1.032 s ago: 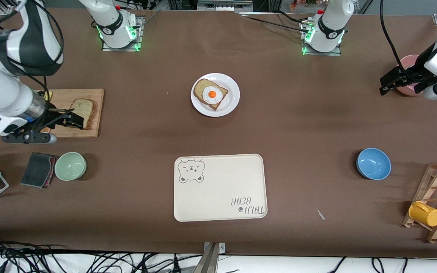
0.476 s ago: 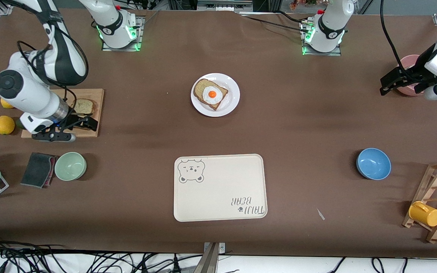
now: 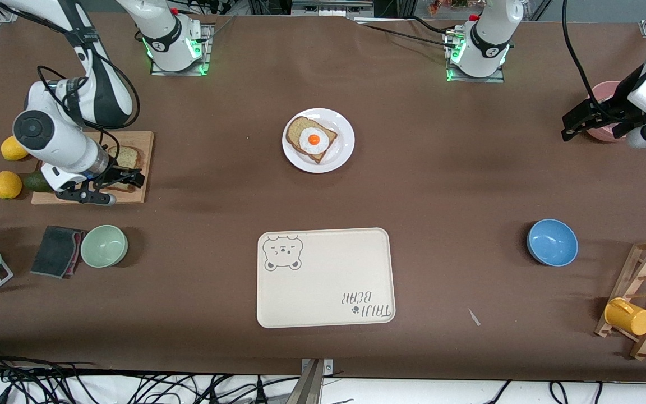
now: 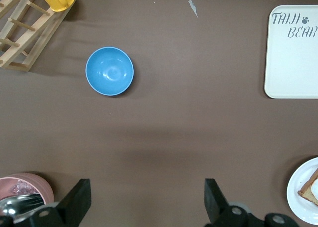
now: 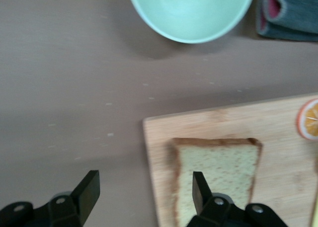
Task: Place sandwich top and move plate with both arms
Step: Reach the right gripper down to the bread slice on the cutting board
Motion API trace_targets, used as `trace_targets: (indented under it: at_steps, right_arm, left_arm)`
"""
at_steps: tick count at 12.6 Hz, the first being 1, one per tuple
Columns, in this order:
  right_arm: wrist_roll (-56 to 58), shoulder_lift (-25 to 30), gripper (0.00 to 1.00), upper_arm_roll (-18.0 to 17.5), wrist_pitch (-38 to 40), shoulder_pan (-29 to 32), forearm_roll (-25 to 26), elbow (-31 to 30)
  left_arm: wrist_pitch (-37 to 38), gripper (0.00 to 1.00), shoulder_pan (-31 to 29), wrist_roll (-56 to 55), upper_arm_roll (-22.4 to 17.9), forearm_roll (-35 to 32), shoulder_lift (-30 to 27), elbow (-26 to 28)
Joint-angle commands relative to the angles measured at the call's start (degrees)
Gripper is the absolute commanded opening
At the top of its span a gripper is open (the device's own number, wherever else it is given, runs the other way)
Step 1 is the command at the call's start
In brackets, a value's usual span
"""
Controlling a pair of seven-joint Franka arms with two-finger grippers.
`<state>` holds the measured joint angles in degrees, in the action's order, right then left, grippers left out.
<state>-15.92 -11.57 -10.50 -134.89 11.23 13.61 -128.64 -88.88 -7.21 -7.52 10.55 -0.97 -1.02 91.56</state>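
Note:
The sandwich top (image 3: 127, 157) (image 5: 216, 173), a plain tan slice with brown crust, lies on a wooden cutting board (image 3: 138, 193) (image 5: 218, 122) toward the right arm's end. My right gripper (image 3: 123, 182) (image 5: 145, 192) is open, low over the board's edge. One finger is above the slice and the other above bare table beside the board. The white plate (image 3: 344, 147) (image 4: 296, 194) in the middle holds a bread slice with a fried egg (image 3: 313, 139). My left gripper (image 3: 572, 128) (image 4: 147, 199) waits open and empty over the table by a pink cup (image 3: 603, 92) (image 4: 30, 185).
A cream bear-print tray (image 3: 326, 278) (image 4: 293, 53) lies nearer the front camera than the plate. A green bowl (image 3: 104, 245) (image 5: 191, 11) and folded cloth (image 3: 56, 251) sit near the board, with two lemons (image 3: 6, 184) beside it. A blue bowl (image 3: 552, 242) (image 4: 109, 71) and a wooden rack with a yellow mug (image 3: 628, 316) stand toward the left arm's end.
The right arm has dropped lower and swung in over the cutting board's edge beside the slice, uncovering the lemons. Its fingers have narrowed slightly. The left arm has not moved.

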Motion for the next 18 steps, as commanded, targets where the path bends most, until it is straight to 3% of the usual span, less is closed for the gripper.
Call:
trace_targets:
  at_steps: [1,8,18]
  right_arm:
    - [-4.98,-1.78,0.77,0.39,-2.39,0.28,3.09,-1.53]
    - [-7.55,-9.17,0.73,2.32,-3.88,0.28,9.06,-0.38]
    - [-7.63,-8.03,0.69,2.06,-1.87,0.28,9.33,-0.29]
  left_arm:
    - [1.34,1.00,-0.08,-0.21,0.00,1.41,0.67,-1.74]
    - [1.34,1.00,0.18,-0.30,0.09,1.41,0.58,-1.82]
    - [1.34,1.00,0.18,-0.21,0.09,1.41,0.58,-1.82]
